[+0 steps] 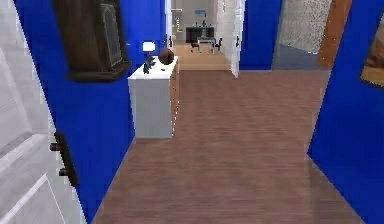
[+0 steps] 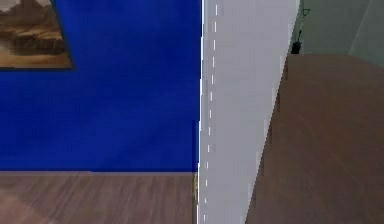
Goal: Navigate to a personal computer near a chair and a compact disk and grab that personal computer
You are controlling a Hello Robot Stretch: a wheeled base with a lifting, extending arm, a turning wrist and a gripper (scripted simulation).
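Blue walls (image 1: 100,130) channel the route past a wall-hugging white cabinet (image 1: 152,100) toward distant dark furniture (image 1: 205,42); fingers' state: cannot tell.

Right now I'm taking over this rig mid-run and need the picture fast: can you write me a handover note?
Position: blue-walled hallway. A white cabinet on the forward view's left, dark things on top. Far doorway opens on a room with dark table and chairs. Arm side view: blue wall, framed picture, white door.
Done: computer not yet reached.
Left: find the personal computer by a chair and compact disk, perhaps through that doorway; grab it.
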